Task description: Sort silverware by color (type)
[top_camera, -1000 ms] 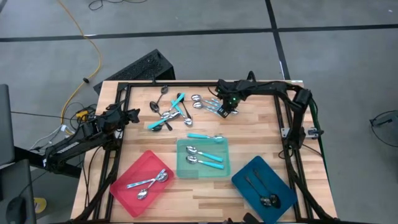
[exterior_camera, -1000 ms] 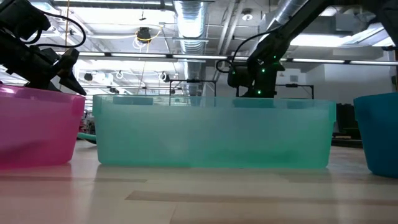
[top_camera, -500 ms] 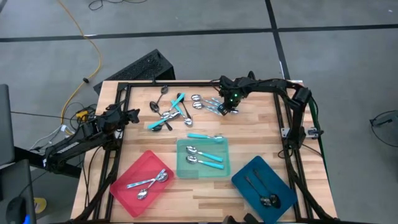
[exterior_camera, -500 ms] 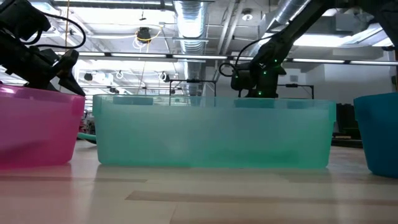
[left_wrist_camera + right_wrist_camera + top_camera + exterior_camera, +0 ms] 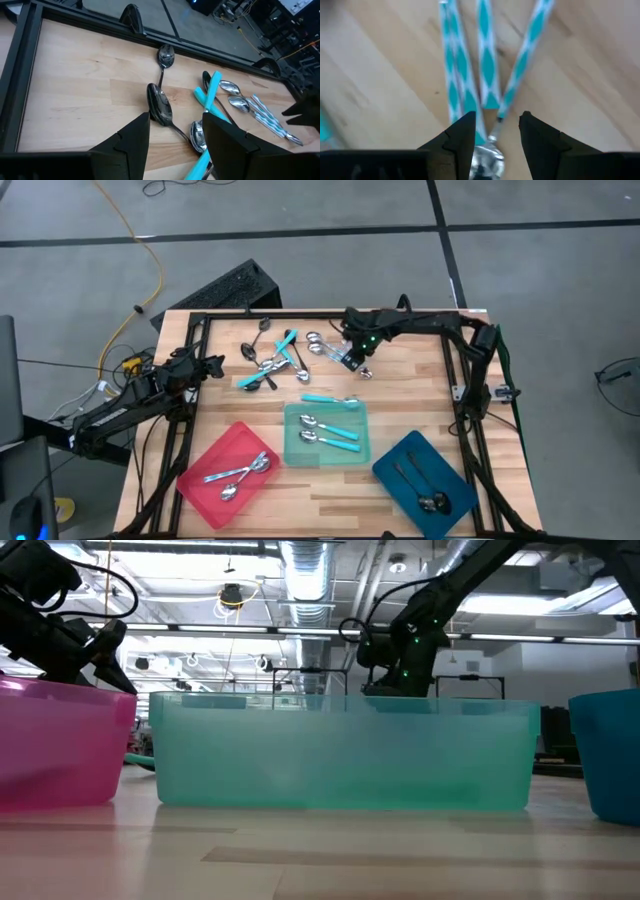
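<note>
My right gripper [image 5: 353,361] hangs open over the far middle of the table, above a fan of spoons with turquoise-and-silver patterned handles [image 5: 489,75]. In the right wrist view its fingers [image 5: 462,134] stand on either side of a shiny spoon bowl [image 5: 487,161], just past the handle ends; I cannot tell whether they touch it. A loose heap of silver, turquoise-handled and dark spoons [image 5: 272,358] lies left of it. One turquoise-handled spoon [image 5: 328,399] lies flat beyond the teal tray. My left gripper [image 5: 211,365] waits open by the table's left edge, with dark spoons [image 5: 160,102] ahead of it.
Three trays sit along the near side: red [image 5: 205,480] with silver spoons, teal [image 5: 292,442] with turquoise-handled spoons, blue [image 5: 392,465] with dark spoons. A black frame [image 5: 300,315] borders the table. Bare wood lies between the heap and the trays and on the right.
My right gripper has shifted a short way toward the table's left, staying low over the patterned-handle spoons. The spoons and my left arm have kept still.
</note>
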`<action>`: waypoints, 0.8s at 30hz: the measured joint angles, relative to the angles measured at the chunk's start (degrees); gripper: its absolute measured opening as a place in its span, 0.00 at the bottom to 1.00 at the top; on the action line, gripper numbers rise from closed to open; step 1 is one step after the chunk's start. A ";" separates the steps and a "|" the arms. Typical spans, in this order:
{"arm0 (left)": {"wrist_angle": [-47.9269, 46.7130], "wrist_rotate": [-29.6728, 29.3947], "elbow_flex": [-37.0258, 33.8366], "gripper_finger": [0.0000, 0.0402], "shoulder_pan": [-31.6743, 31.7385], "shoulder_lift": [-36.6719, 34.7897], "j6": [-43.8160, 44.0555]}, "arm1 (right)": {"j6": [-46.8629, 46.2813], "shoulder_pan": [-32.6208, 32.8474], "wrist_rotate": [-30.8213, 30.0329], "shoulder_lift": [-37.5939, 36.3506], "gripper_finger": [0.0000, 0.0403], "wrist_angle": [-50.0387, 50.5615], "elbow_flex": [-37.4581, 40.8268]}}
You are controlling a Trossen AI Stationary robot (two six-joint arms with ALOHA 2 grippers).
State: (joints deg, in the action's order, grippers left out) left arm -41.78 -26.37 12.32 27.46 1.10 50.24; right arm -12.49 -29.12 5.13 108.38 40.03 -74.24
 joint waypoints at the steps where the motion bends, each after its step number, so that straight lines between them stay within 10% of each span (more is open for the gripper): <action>1: -0.02 0.02 0.00 0.42 0.00 0.00 0.00 | -0.32 -0.25 -0.78 0.00 0.43 0.11 -0.30; 24: 0.00 0.04 0.00 0.42 -0.01 0.00 -0.07 | -2.44 0.07 -5.29 -0.02 0.43 -1.83 3.13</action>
State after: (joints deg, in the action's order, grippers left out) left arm -41.78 -26.33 12.32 27.45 1.10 50.17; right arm -14.93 -29.05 -0.16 108.36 38.20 -71.11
